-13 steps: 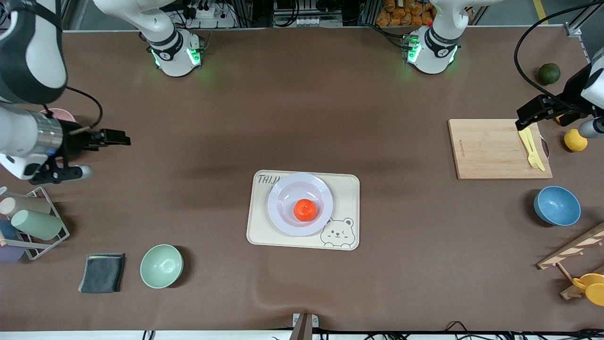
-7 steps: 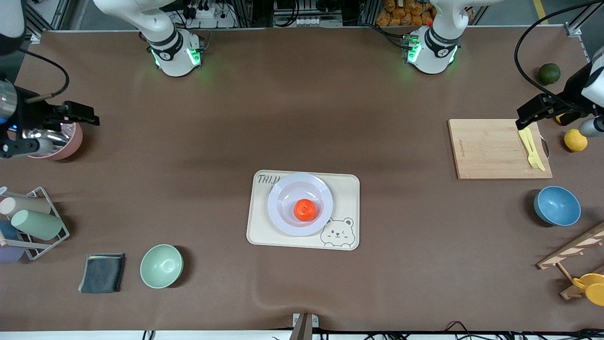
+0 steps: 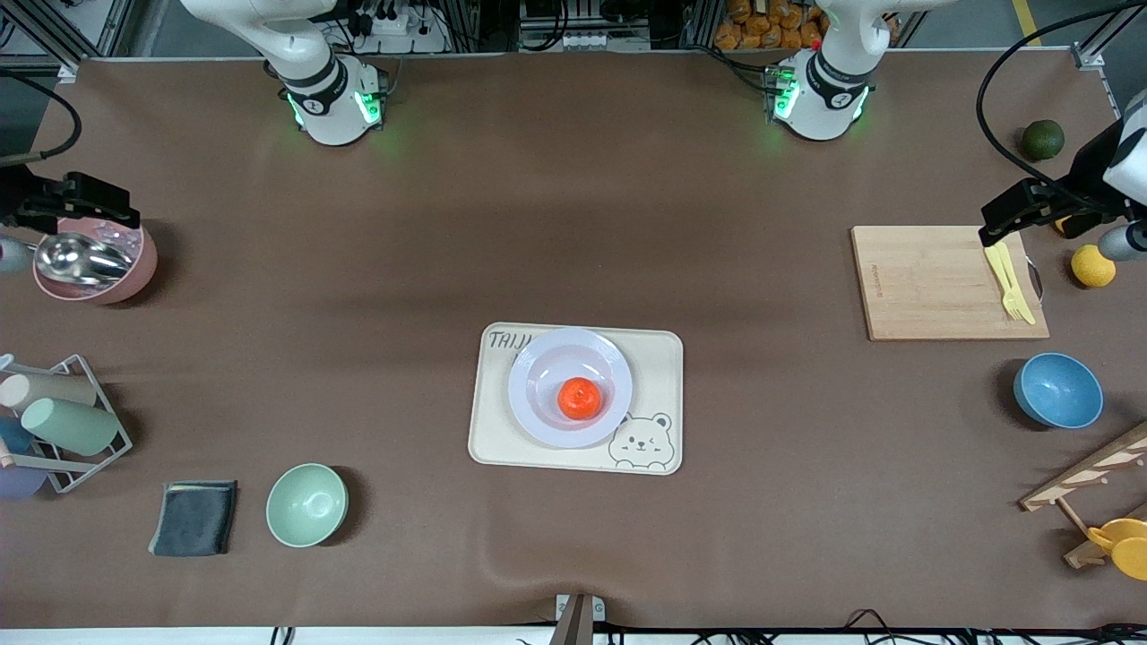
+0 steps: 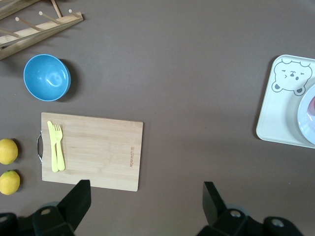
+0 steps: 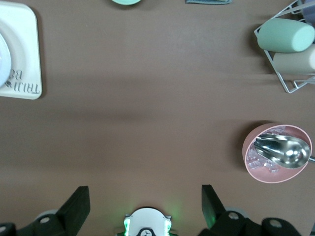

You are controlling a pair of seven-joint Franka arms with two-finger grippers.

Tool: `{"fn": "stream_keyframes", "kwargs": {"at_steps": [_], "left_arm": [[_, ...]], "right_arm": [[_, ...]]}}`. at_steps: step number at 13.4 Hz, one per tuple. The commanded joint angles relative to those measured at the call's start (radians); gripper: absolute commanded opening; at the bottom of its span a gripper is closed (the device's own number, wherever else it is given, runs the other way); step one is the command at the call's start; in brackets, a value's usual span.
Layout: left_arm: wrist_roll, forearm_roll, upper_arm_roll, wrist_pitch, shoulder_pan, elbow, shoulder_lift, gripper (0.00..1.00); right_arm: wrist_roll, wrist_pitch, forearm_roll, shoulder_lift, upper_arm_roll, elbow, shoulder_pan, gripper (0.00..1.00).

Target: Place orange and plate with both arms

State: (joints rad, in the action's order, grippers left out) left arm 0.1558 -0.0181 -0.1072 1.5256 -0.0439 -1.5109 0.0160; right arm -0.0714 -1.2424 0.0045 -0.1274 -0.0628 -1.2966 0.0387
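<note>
The right tool (image 3: 112,213) hangs at the right arm's end of the tabletop, its fingers (image 5: 78,204) spread wide and holding nothing. The left tool (image 3: 1004,224) hangs at the left arm's end, its fingers (image 4: 78,196) also spread wide and empty. Both arms reach outward from their bases.

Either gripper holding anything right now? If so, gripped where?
Nothing held. Left gripper open over the cutting board's edge; right gripper open above bare table. Orange sits on the plate.
</note>
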Motion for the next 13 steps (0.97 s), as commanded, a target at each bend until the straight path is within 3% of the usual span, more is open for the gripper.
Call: {"fn": "stream_keyframes", "kwargs": {"at_steps": [1, 13], "left_arm": [[-0.024, 0.01, -0.002, -0.009, -0.007, -0.015, -0.016, 1.0], [-0.029, 0.006, -0.002, -0.005, -0.007, -0.023, -0.013, 1.0]], "right_arm": [[0.033, 0.015, -0.024, 0.061, 0.07, -0.007, -0.063, 1.0], [0.024, 0.031, 0.028, 0.058, 0.104, 0.01, -0.128, 1.0]]}}
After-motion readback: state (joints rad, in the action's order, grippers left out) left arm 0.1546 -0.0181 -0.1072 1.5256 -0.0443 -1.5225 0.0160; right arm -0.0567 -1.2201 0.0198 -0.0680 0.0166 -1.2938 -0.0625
